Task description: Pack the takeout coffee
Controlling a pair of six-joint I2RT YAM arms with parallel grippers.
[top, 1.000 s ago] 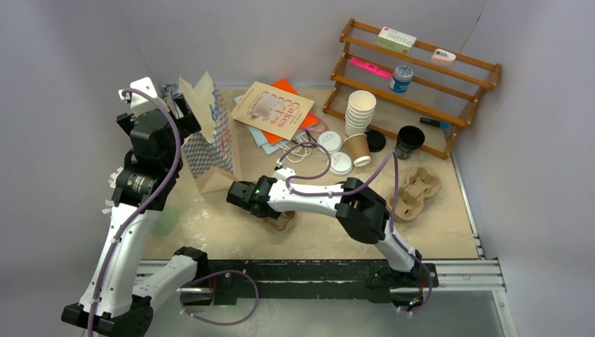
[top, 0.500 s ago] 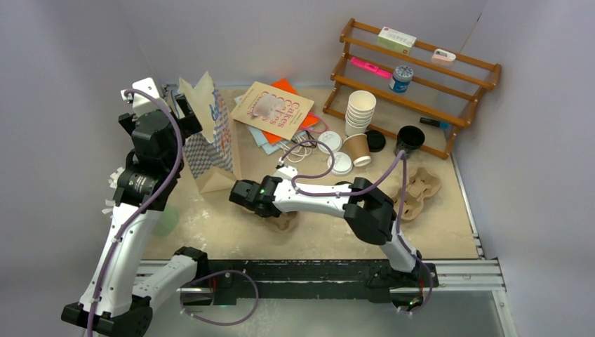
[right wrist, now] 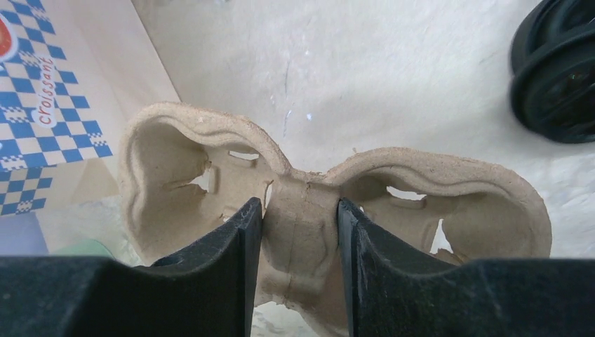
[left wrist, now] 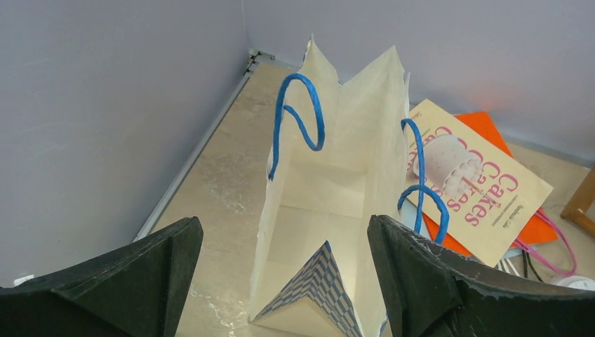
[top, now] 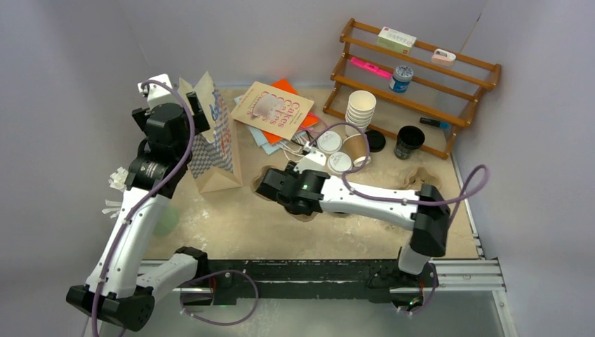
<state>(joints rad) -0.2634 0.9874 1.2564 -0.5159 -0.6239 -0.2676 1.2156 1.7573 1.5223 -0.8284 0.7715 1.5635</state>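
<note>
My right gripper (top: 266, 184) (right wrist: 300, 210) is shut on the middle ridge of a brown cardboard cup carrier (right wrist: 302, 175) and holds it just right of the paper bag's foot (top: 214, 151). My left gripper (top: 196, 116) (left wrist: 284, 281) is open wide over the bag's open mouth (left wrist: 330, 203), which has blue handles and nothing inside. A brown paper cup (top: 359, 149) and a black cup (top: 409, 140) stand near the rack at the back. I cannot tell whether their lids are on. Loose white lids (top: 328, 141) and a black lid (top: 376, 140) lie beside them.
A stack of lidless white cups (top: 361, 109) stands before the wooden rack (top: 421, 77). A book (top: 275, 109) (left wrist: 470, 182) and orange papers lie to the right of the bag. Cables trail over the lids. A green object (top: 165, 221) sits by the left arm.
My right arm has stretched out and carried the cup carrier back and to the right, up beside the bag's foot. My left gripper has shifted slightly right over the bag mouth.
</note>
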